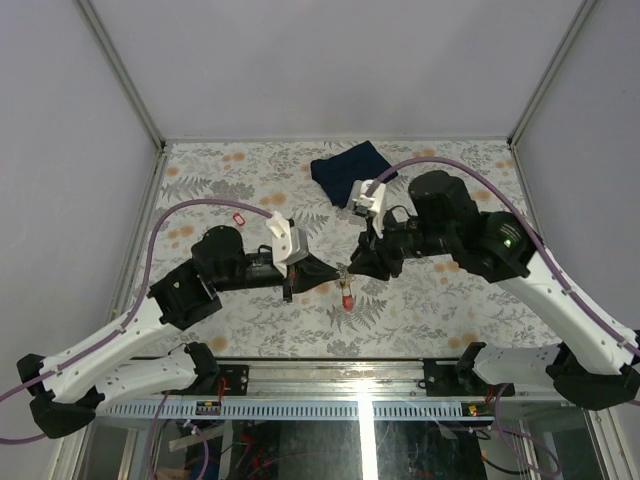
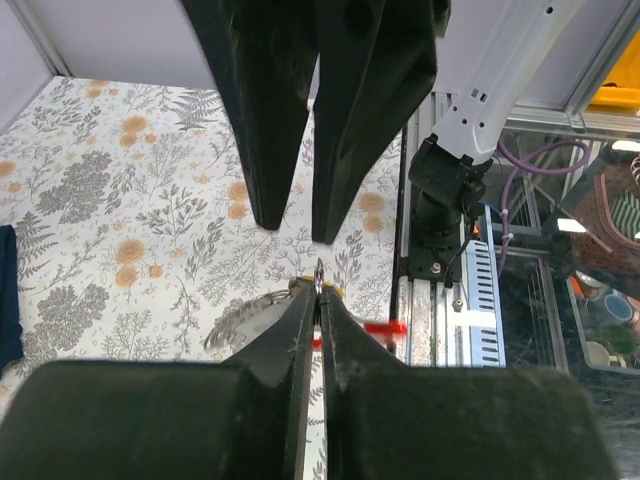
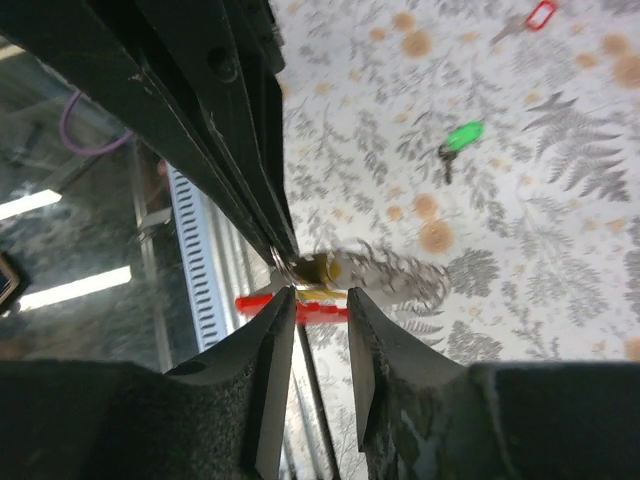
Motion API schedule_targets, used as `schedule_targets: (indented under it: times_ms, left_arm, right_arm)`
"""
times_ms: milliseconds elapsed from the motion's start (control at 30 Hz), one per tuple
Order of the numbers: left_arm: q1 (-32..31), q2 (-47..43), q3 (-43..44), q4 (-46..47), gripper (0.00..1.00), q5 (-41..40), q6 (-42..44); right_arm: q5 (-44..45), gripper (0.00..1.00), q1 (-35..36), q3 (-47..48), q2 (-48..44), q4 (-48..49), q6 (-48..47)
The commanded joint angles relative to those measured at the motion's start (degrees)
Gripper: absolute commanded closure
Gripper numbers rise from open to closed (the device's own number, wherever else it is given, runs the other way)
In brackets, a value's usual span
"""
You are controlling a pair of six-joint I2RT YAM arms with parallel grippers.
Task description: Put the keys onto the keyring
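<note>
Two grippers meet tip to tip above the flower-print table (image 1: 450,300), and the keyring (image 3: 395,275) hangs between them, clear of the tabletop. The left gripper (image 2: 318,292) is closed tight, its fingers pinching a thin sliver of metal at the keyring; I cannot tell whether that sliver is the ring wire or a key blade. The yellow-headed key (image 3: 322,268) sits right against those closed tips, touching the keyring, whose loop shows only as a pale blur beside it. The red tag (image 2: 385,327) dangles just below the keyring. The right gripper (image 3: 320,297) faces the keyring from the other side with its jaws parted; a clear gap shows between its fingers (image 2: 268,200) and nothing is clamped in it. The green-headed key (image 3: 462,135) lies flat on the table, well apart from the keyring. A red-headed key rests on the table farther from the keyring, on the left arm's side. A folded dark blue cloth (image 1: 348,170) lies beyond the keyring toward the far edge.
</note>
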Motion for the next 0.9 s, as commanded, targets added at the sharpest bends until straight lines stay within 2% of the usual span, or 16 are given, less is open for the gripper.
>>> schedule_targets:
  times_ms: [0,200,367,500,700,867]
  left_arm:
    - [-0.4,-3.7,-3.4,9.6,1.00,-4.0,-5.0]
    - [-0.3,-8.1,-9.4,19.9,1.00,-9.2,-10.5]
    - [-0.2,-11.9,-15.2,30.8,1.00,-13.8,-15.5]
    - [1.0,-13.1,-17.8,36.1,1.00,-14.0,-18.9]
    - [4.2,-13.2,-20.4,44.4,1.00,-11.4,-24.6]
    - [7.2,-12.4,-22.5,52.8,1.00,-9.2,-30.0]
  right_arm:
    - [7.3,0.64,0.4,-5.4,-7.8,15.5,5.7]
    - [14.0,0.60,0.4,-16.3,-16.3,32.4,15.0]
    - [15.3,0.60,0.1,-21.5,-19.1,39.5,22.6]
    - [10.3,0.60,-1.5,-22.9,-19.0,42.6,26.2]
    - [-2.6,0.60,-6.4,-27.7,-19.1,53.0,34.2]
    - [-6.4,0.60,-7.8,-30.8,-19.3,60.1,39.7]
